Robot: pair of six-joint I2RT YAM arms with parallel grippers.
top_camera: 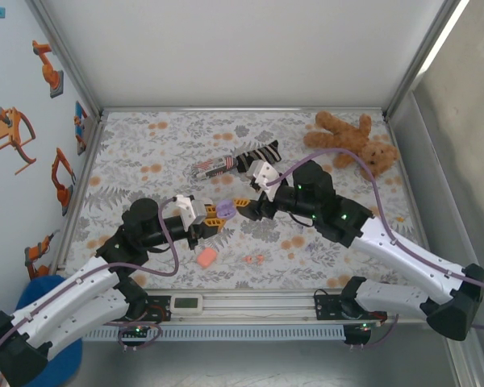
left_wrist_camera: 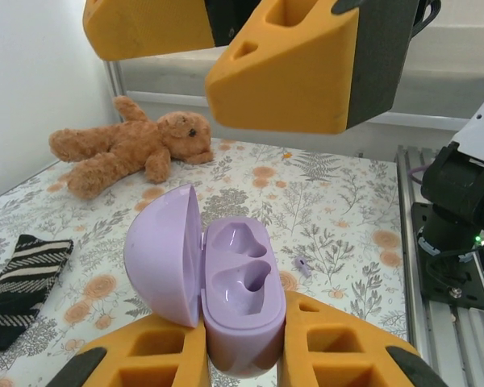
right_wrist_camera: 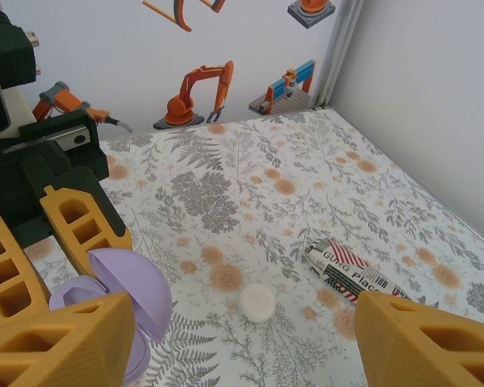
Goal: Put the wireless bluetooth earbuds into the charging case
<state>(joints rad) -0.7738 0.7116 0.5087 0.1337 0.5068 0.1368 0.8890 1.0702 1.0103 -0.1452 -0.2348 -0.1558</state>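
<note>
A lilac charging case (left_wrist_camera: 235, 284) stands open, its lid (left_wrist_camera: 164, 253) swung to the left and both wells empty. My left gripper (left_wrist_camera: 244, 353) is shut on its lower body. In the top view the case (top_camera: 223, 209) is held above the middle of the table, with my right gripper (top_camera: 244, 208) open just to its right. The right gripper's orange fingers (left_wrist_camera: 284, 66) hang above the case, nothing between them. A tiny lilac earbud (left_wrist_camera: 303, 266) lies on the table beyond the case. Two coral-red earbuds (top_camera: 254, 259) lie near the front.
A salmon-orange case (top_camera: 206, 256) lies front left of the coral buds. A teddy bear (top_camera: 356, 141) sits back right, a striped sock (top_camera: 258, 155) and a printed tube (top_camera: 212, 168) behind the grippers. A white round disc (right_wrist_camera: 257, 302) lies beyond the right gripper's fingertips.
</note>
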